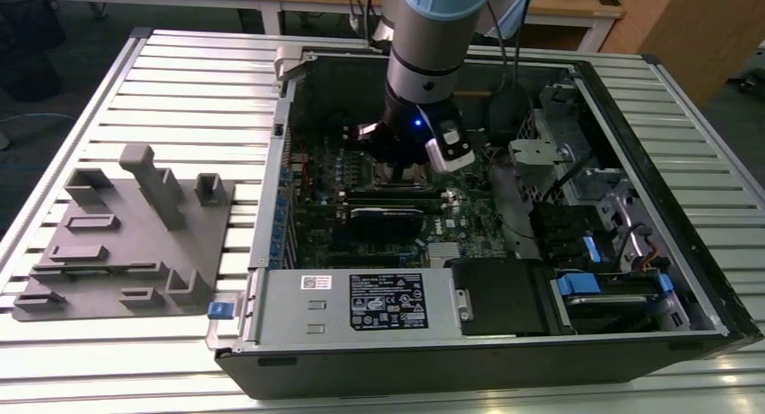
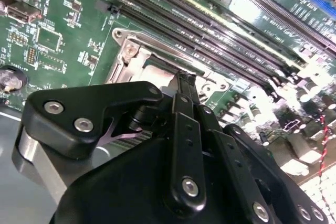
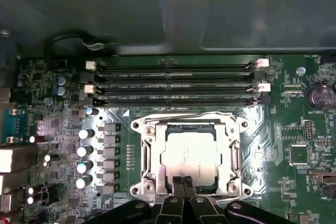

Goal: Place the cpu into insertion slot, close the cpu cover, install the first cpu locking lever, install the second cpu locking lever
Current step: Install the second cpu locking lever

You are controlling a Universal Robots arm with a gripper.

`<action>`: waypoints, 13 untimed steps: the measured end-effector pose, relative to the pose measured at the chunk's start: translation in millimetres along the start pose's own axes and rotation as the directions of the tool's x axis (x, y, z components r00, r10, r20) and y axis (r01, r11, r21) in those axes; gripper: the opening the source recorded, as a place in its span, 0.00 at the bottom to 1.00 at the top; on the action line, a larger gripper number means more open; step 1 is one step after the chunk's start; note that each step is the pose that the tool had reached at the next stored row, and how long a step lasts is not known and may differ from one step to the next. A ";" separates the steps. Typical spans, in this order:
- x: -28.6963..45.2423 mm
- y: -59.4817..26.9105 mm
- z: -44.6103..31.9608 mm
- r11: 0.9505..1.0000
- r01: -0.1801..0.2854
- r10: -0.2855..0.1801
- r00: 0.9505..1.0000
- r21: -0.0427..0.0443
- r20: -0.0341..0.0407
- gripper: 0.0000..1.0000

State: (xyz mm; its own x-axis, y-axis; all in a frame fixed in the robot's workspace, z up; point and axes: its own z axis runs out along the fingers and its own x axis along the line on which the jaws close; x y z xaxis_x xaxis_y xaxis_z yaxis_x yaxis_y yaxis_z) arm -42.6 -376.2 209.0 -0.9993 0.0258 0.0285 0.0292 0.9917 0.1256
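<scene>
One gripper [image 3: 183, 181], fingers [image 3: 187, 183] pressed together, nothing visibly held; tips resting at near edge of cpu [image 3: 191, 157]. Cpu seated flat in insertion slot [image 3: 150, 157], directly ahead of fingertips. Cpu cover [image 3: 189, 121] down, framing chip. Memory slots [image 3: 173, 83] beyond socket. Arm [image 1: 433, 47] vertical, wrist reaching down into open computer case [image 1: 281, 145], above green motherboard [image 1: 329, 176]. Grey fixture tray [image 1: 120, 244] well apart, outside case.
</scene>
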 end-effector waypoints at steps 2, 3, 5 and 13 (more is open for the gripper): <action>0.1 4.0 0.7 1.000 0.000 0.000 1.000 0.002 0.000 0.11; 0.1 6.4 1.1 1.000 0.000 0.000 1.000 0.003 0.000 0.11; 0.1 11.4 1.9 1.000 0.000 0.000 1.000 0.006 0.000 0.11; -0.1 20.8 3.2 1.000 0.000 0.000 1.000 0.016 0.001 0.11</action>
State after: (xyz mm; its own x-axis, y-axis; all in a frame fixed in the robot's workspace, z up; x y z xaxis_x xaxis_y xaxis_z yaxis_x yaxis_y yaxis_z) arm -41.9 -355.2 208.4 -0.9993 0.0261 0.0280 0.0290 0.9935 0.1098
